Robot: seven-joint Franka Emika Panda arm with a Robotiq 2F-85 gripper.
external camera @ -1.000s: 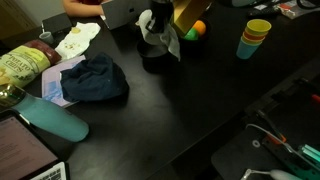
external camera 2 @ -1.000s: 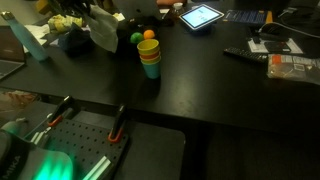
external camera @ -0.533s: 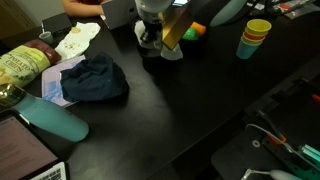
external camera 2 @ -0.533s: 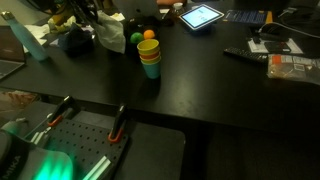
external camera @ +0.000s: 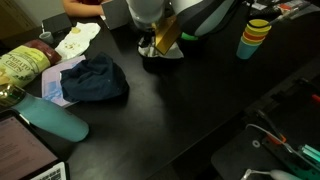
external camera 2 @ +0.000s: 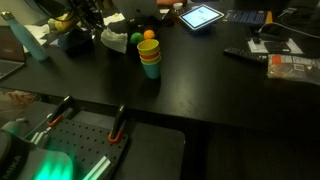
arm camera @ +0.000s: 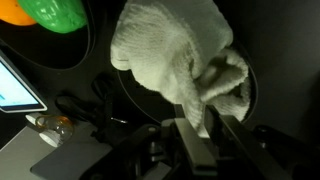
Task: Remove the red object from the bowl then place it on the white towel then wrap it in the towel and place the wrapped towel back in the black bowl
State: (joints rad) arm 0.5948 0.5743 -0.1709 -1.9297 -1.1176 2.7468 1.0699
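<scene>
The white towel (arm camera: 175,55) lies bundled inside the black bowl (arm camera: 122,95) in the wrist view. My gripper (arm camera: 195,112) is opening on a fold of the towel at its near edge. The red object is hidden; I cannot tell whether it is inside the bundle. In an exterior view the gripper (external camera: 160,38) stands low over the bowl (external camera: 153,63) with the towel (external camera: 172,50) under it. The towel (external camera 2: 113,38) also shows in an exterior view near the balls, left of centre.
A green ball (arm camera: 55,10) and an orange ball (arm camera: 12,10) lie just beside the bowl. Stacked cups (external camera: 258,38) stand to one side. A dark blue cloth (external camera: 95,78), a teal bottle (external camera: 55,118) and a snack bag (external camera: 20,65) lie on the table.
The gripper has come down with the towel bundle, which hung above the bowl a second ago and now rests in it. The arm now leans over the balls.
</scene>
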